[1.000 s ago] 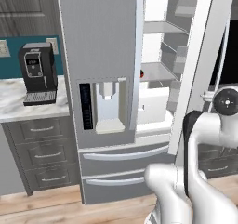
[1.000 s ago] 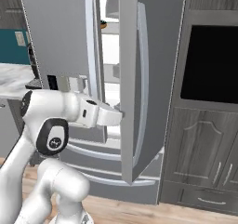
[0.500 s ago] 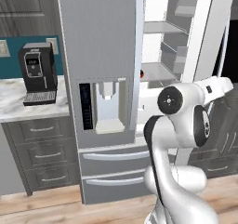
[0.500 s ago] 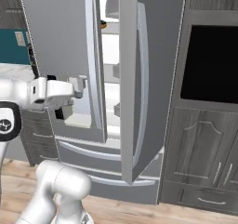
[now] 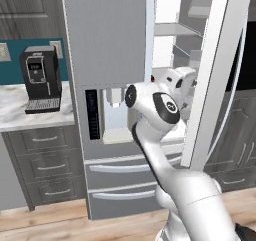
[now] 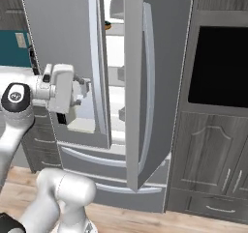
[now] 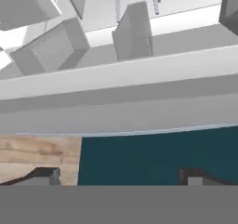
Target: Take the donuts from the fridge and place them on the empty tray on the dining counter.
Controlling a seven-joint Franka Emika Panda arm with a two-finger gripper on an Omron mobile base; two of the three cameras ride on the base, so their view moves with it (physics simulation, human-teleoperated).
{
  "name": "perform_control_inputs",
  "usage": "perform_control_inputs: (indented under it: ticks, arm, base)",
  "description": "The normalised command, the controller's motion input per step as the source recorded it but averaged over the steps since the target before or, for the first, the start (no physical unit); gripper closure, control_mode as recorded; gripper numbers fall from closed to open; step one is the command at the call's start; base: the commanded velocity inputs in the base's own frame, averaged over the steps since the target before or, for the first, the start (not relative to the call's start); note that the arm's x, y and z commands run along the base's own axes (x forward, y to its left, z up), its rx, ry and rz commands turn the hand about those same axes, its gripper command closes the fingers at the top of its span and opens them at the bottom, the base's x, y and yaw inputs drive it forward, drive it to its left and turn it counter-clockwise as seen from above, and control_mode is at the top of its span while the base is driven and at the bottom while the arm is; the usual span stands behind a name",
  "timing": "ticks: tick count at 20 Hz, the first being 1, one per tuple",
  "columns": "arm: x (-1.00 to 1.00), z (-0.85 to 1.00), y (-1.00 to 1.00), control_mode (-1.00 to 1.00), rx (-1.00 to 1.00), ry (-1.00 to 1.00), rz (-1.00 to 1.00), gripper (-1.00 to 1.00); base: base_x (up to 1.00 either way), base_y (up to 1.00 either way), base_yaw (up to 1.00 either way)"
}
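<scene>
Pincer [image 6: 83, 93] agape before fridge [image 6: 63, 43] opening

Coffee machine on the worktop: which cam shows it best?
The left base view. The black coffee machine stands whole and unblocked on the marble worktop, left of the fridge. The right base view has just a strip of teal wall at that edge, and the hand view looks into the fridge's white shelves.
</scene>
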Motion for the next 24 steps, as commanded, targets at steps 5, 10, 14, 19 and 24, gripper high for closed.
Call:
perform_control_inputs:
  ticks: [5, 10, 14, 19, 24]
  arm:
    - [1.0, 0.0, -0.07, -1.0, -0.22, 0.5, -0.11, -1.0]
    - [0.96, -0.24, -0.08, -1.0, -0.15, 0.25, -0.07, -1.0]
    - [0.89, -0.52, -0.2, -1.0, -0.1, 0.1, -0.07, -1.0]
    - [0.63, -0.32, -0.35, -1.0, -0.05, 0.07, -0.06, -1.0]
    - [0.27, -0.02, -0.59, -1.0, 0.0, 0.05, -0.02, -1.0]
  base:
    - [0.0, 0.0, 0.0]
    - [0.0, 0.0, 0.0]
    - [0.0, 0.0, 0.0]
    - [0.0, 0.0, 0.0]
    - [0.0, 0.0, 0.0]
